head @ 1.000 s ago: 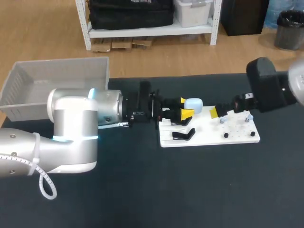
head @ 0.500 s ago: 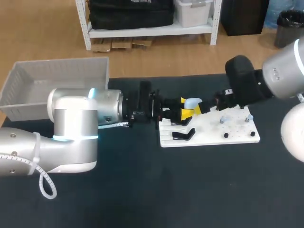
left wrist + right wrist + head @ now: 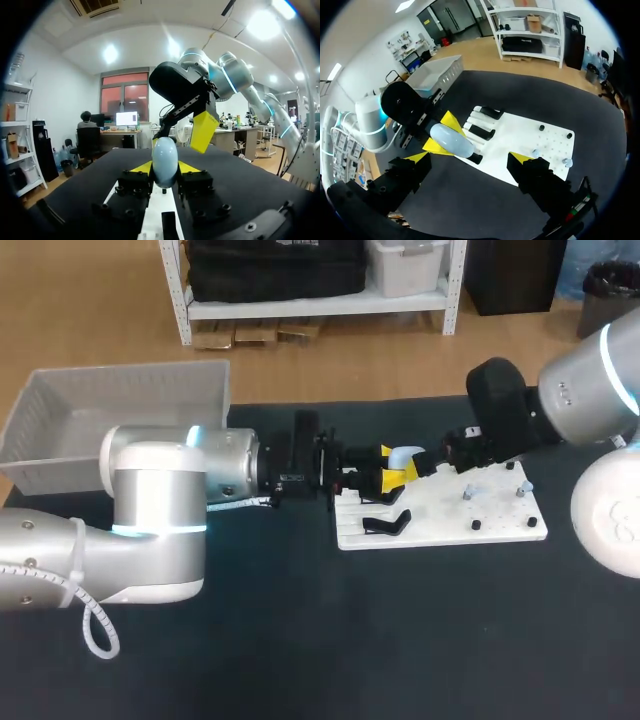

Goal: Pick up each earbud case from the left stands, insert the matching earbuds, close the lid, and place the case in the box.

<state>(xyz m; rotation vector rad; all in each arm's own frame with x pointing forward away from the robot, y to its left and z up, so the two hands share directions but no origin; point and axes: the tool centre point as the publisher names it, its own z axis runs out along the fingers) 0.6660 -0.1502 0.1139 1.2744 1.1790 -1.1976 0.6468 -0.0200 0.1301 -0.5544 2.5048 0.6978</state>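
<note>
Grips a pale blue case point(image 3: 408, 456) in the left pincer point(image 3: 392, 466) over the white board point(image 3: 500, 520) (gray box point(image 3: 120, 400) well apart). Holds the right pincer point(image 3: 470, 157) spread open near the case

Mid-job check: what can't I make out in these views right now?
- Case lid, open or shut: in the head view the right gripper covers part of it. The left wrist view sees it end-on, and no seam shows.
- Earbuds: too small in every view to tell which match.
- Box floor: in the head view its near wall and the left arm hide part.
</note>
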